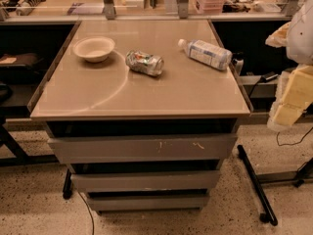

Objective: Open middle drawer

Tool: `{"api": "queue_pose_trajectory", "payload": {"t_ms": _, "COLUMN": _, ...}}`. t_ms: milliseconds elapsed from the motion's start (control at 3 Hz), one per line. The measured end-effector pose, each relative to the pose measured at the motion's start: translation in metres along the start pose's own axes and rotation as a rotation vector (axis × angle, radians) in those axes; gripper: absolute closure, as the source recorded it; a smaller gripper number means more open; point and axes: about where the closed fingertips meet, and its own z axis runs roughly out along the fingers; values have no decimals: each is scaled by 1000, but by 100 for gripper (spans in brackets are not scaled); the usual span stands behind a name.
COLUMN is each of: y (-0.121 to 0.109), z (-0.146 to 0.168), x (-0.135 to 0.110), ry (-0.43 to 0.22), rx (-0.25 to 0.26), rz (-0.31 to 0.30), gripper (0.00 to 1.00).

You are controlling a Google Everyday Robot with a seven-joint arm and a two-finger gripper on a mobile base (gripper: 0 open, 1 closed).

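The middle drawer (145, 180) is the plain grey front of medium height in the cabinet under the tan tabletop (161, 89). It lies below the taller scratched front (143, 149) and above the thinnest front (147, 201). A dark gap shows above it and its tray is hidden. My gripper (292, 98) is the pale, yellowish shape at the right edge, below a white arm part (302, 29). It hangs level with the tabletop's front right corner, well right of and above the middle drawer, touching nothing.
On the tabletop stand a white bowl (94, 48), a crushed can (144, 63) on its side and a lying plastic bottle (205, 53). A black stand leg (256, 184) runs along the floor to the cabinet's right. A black cable (87, 210) trails on the floor at lower left.
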Motion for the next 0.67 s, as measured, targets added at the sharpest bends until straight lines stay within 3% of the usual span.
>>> {"api": "queue_pose_trajectory", "payload": {"t_ms": 333, "y": 2, "z": 8, "x": 3, "ry": 9, "rx": 1, "rz": 6, "gripper": 0}}
{"api": "queue_pose_trajectory", "payload": {"t_ms": 667, "y": 18, "z": 52, "x": 15, "ry": -16, "rx": -57, "rz": 16, "gripper": 0}}
